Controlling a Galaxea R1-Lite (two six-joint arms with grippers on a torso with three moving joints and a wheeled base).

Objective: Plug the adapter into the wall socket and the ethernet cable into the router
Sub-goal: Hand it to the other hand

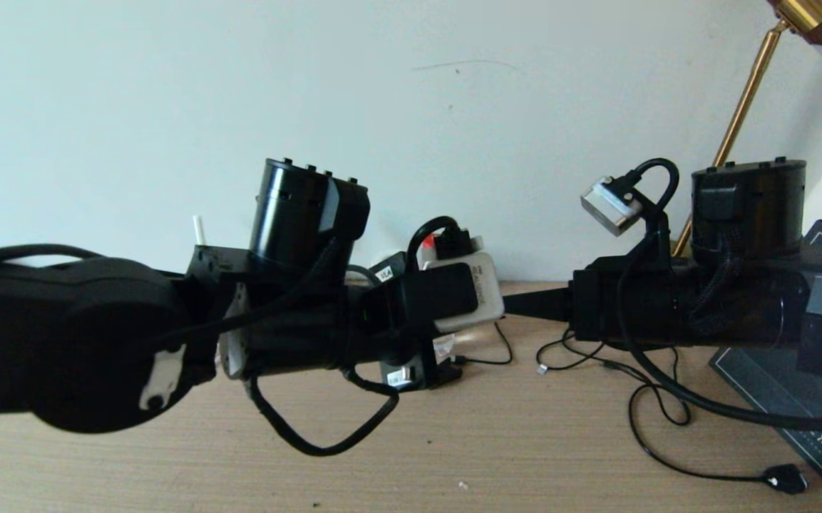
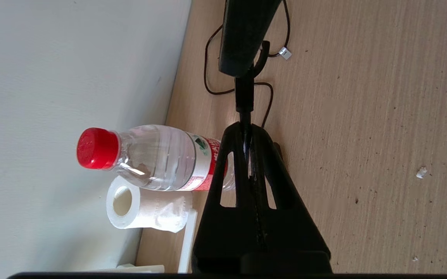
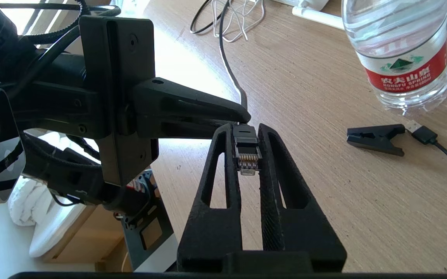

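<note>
The ethernet cable is being pinched by its clear-tipped plug between the fingers of the right tool, above the bench. The left tool is meeting it tip to tip, clamping the black cord just behind the plug. A water bottle is standing nearby.

I work in what looks like a room in a home or small office. A wooden desk runs up to a plain pale wall along its far edge. A brass lamp stem rises near the desk's far right corner, and a dark book lies at the right edge. A water bottle and a toilet roll stand against the wall, with loose cords across the desk.
</note>
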